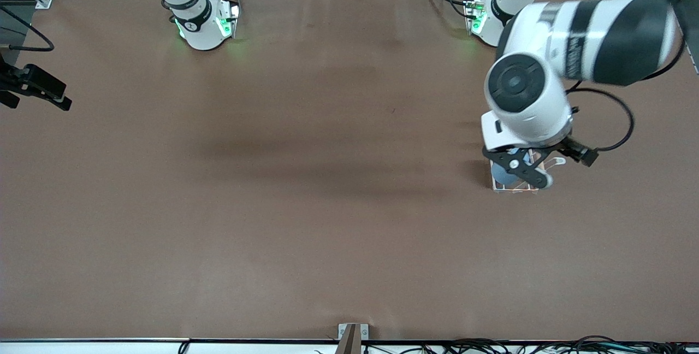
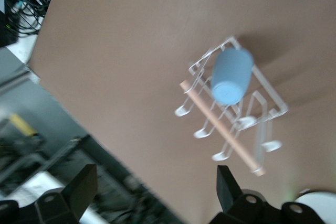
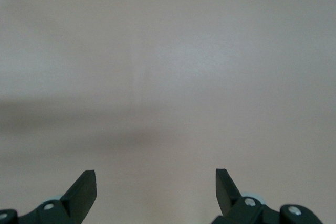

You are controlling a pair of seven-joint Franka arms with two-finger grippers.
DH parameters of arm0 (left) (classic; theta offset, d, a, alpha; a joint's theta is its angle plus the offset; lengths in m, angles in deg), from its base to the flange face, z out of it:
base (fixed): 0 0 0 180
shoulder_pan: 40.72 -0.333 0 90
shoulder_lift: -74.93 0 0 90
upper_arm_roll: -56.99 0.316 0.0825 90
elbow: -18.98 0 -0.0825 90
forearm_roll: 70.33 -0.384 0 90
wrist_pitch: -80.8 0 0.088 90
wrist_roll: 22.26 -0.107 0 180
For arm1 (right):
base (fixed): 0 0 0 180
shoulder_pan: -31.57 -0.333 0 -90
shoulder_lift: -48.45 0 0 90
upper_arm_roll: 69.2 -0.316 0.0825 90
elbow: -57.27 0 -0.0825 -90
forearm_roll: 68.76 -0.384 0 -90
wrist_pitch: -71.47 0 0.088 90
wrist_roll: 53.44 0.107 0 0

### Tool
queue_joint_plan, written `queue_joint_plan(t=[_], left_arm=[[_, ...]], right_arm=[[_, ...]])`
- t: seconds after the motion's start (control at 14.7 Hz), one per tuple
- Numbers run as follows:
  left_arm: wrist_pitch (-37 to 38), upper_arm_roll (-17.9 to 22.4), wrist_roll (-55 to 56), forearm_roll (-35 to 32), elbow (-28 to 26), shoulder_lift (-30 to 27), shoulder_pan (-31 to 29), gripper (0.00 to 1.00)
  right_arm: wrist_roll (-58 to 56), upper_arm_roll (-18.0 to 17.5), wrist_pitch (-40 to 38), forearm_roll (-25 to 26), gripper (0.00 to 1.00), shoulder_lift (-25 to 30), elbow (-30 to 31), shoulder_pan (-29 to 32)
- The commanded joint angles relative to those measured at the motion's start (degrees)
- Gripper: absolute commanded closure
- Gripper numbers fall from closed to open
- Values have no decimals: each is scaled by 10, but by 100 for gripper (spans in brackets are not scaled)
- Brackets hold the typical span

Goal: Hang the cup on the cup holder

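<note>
The light-blue cup [image 2: 231, 77] rests tilted on a prong at one end of the white wire cup holder [image 2: 265, 95], beside its wooden rod [image 2: 220, 129]. In the front view the cup [image 1: 501, 175] and the cup holder [image 1: 516, 188] stand toward the left arm's end of the table, mostly hidden under the left arm. My left gripper [image 1: 524, 172] is up over the holder, open and empty, and clear of the cup in the left wrist view [image 2: 155, 178]. My right gripper [image 3: 156, 182] is open and empty over bare brown table.
The brown table cover [image 1: 306, 190] fills the front view. The two arm bases [image 1: 205, 23] stand along the edge farthest from the front camera. A black part [image 1: 35, 87] juts in at the right arm's end. Cables [image 1: 546, 346] run along the nearest edge.
</note>
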Motion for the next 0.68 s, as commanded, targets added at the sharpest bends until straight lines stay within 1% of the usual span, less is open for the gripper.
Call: queue_joint_plan(t=[0.0,0.14,0.2,0.34,0.48,0.61], left_arm=[[-12,-1,63,55,-5,-34,-20,0],[-12,-2,95,77,-6,-60,-47,0],[-12,0,109,101,-6,-74,-54,0],[-11,-3,144,136,-6,-85,-79,0],[-10,1,171,142,-6,-105,-83,0],[-8,0,172,144,-8,-127,-94,0]], right_arm=[[8,-2,5,4,0,15,17,1],[8,-2,7,4,0,14,18,2],[6,-2,6,3,0,14,18,2],[5,-2,8,2,0,14,18,2],[5,-2,9,2,0,13,17,2],[5,-2,7,2,0,13,18,1]])
